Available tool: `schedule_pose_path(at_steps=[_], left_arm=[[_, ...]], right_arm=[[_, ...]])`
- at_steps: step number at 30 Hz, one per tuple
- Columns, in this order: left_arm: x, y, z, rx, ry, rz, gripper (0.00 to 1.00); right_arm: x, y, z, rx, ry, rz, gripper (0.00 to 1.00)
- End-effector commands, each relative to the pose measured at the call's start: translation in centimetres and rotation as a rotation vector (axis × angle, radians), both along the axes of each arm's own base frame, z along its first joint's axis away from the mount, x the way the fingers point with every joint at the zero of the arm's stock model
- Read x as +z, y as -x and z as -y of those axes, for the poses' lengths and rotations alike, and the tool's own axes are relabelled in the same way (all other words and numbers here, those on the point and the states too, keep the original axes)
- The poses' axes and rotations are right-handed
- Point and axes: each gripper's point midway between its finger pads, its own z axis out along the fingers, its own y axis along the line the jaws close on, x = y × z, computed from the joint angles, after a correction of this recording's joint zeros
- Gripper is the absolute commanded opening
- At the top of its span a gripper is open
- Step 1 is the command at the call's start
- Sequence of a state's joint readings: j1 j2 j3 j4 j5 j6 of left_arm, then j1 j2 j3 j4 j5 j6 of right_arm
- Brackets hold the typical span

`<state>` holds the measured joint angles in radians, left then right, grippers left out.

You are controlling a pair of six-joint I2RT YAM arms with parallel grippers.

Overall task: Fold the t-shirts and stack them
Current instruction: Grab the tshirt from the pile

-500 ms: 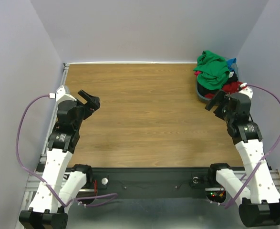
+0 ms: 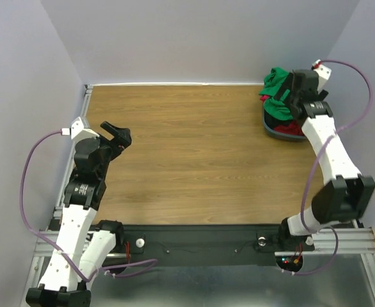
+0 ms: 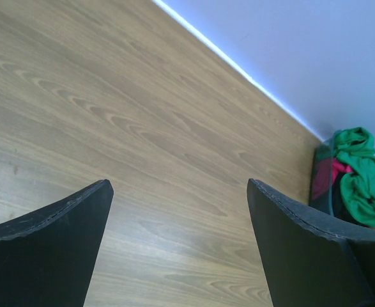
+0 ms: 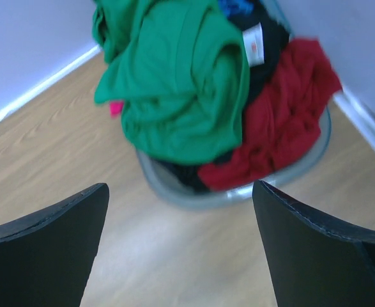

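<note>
Green cloth tops the heap: the green shirt [image 4: 174,83] lies crumpled in loose folds over the left and middle of the pile, and one bunched end hangs past the far-left side of the bin [image 4: 197,198]. Its fabric is plain and matte, with a seam or hem line running down the broad front fold. Beside it on the right, a red shirt [image 4: 276,115] is wadded into deep creases and sags over the rim. A black shirt [image 4: 273,35] shows between the two and again in a dark strip under the green one, with a small white label [image 4: 253,46] on it (the print is too blurred to read). A scrap of blue cloth [image 4: 238,7] peeks out at the very top, and a bit of pink [image 4: 115,107] sticks out below the green shirt's left edge. None of the shirts is folded; all are tangled together in the bin.

The bin sits on the table [image 2: 193,153] in its far right corner, close to both walls. The right gripper [image 4: 181,188] hangs over the bin's near side, jaws spread wide with nothing between them, and its fingers are clear of the cloth. The left gripper [image 3: 179,182] is well apart from it, over bare wood on the left side, its jaws likewise spread and empty.
</note>
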<state>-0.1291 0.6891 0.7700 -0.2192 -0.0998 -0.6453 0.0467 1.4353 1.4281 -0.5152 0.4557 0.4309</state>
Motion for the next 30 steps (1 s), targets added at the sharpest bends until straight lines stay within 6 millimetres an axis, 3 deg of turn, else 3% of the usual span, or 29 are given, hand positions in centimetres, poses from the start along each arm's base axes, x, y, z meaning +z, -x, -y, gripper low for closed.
schedule_pose_path(at_steps=[1,4,8,9,10,16,21,24,27,29,30], left_arm=[[2.2,0.1,-0.7,0.041,0.022,0.101,0.99],[2.1,0.0,-1.0,0.063,0.022,0.097,0.99],[1.8,-0.1,-1.3,0.080,0.016,0.077,0.99],[1.6,-0.2,-1.3,0.079,0.017,0.071,0.99],[1.5,-0.3,-1.2,0.076,0.018,0.066,0.99],[0.7,-0.8,-1.2,0.083,0.018,0.045,0.99],[0.1,-1.3,-1.0,0.075,0.011,0.016,0.99],[0.0,-1.3,-0.8,0.065,0.013,0.012,0.99],[0.0,-1.3,-0.7,0.059,0.015,0.011,0.99],[0.2,-1.1,-0.7,0.058,0.018,0.015,0.99],[0.4,-1.0,-0.7,0.056,0.019,0.021,0.99]], right_arm=[[1.0,-4.0,2.8,-0.094,0.139,-0.009,1.00],[-0.3,-6.5,3.8,-0.121,0.202,-0.063,0.99],[-1.5,-8.2,5.6,-0.172,0.214,-0.085,0.98],[-1.7,-8.4,7.1,-0.189,0.204,-0.088,0.98],[-1.7,-8.8,7.1,-0.176,0.195,-0.085,0.97],[-6.3,-10.1,7.5,-0.172,0.162,-0.159,0.93],[-8.0,-11.7,7.6,-0.142,0.104,-0.161,0.72],[-7.0,-12.4,7.5,-0.129,0.097,-0.134,0.42],[-4.4,-12.7,7.4,-0.105,0.105,-0.086,0.12],[-1.6,-12.3,7.2,-0.096,0.108,-0.034,0.00],[-0.4,-12.0,7.1,-0.096,0.106,-0.010,0.00]])
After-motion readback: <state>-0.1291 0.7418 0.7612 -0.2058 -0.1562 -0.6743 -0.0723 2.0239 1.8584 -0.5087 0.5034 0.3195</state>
